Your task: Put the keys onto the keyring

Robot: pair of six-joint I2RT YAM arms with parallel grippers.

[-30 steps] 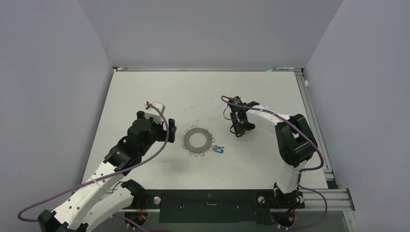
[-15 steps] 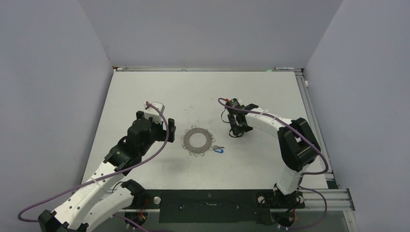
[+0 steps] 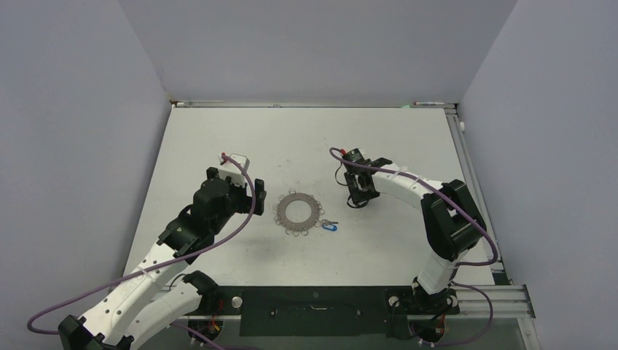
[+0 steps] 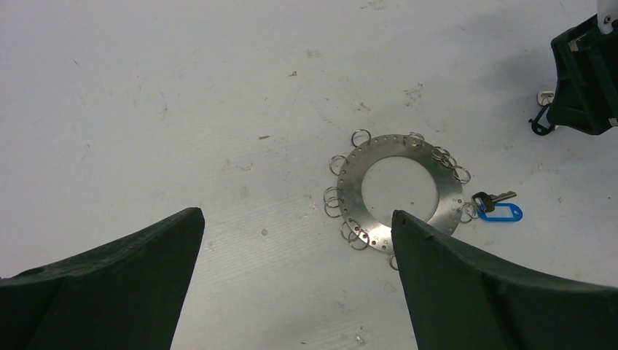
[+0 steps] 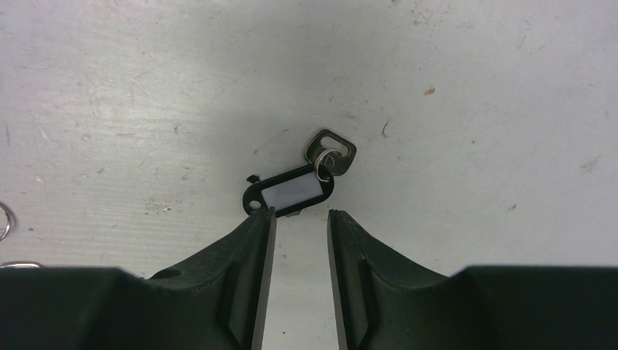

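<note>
**Right gripper** (image 5: 300, 213): fingers a narrow gap apart, tips pointing down at the table. Bare table shows through the gap and nothing is pinched.

**Black-tagged key** (image 5: 291, 193): lies flat on the table just beyond those tips.
- The tag's near edge meets one fingertip (image 5: 259, 226). The right wrist view does not show whether this is contact or only overlap.
- The tag carries a white label insert.
- A small silver loop joins the tag to a silvery key head on the side away from the gripper.

**Left gripper** (image 4: 297, 214): fingers spread wide and holding nothing. It sits over the table on the left-arm side of the keyring and does not touch it.

**Keyring** (image 4: 401, 146): flat on the table, roughly mid-table between the two arms and apart from both grippers. Small wire loops fringe its rim. In the left wrist view it lies just beyond the open fingertips.

**Blue-tagged key** (image 4: 504, 213): flat on the table, just beside the keyring's rim on the side toward the right arm. Its dark key head lies next to one rim loop. Whether the two are linked cannot be told.

**Relative positions:** the black-tagged key and the right gripper are well apart from the keyring, on its right-arm side.

**Table** (image 3: 218, 131): white, with light scuffs and specks.
</note>
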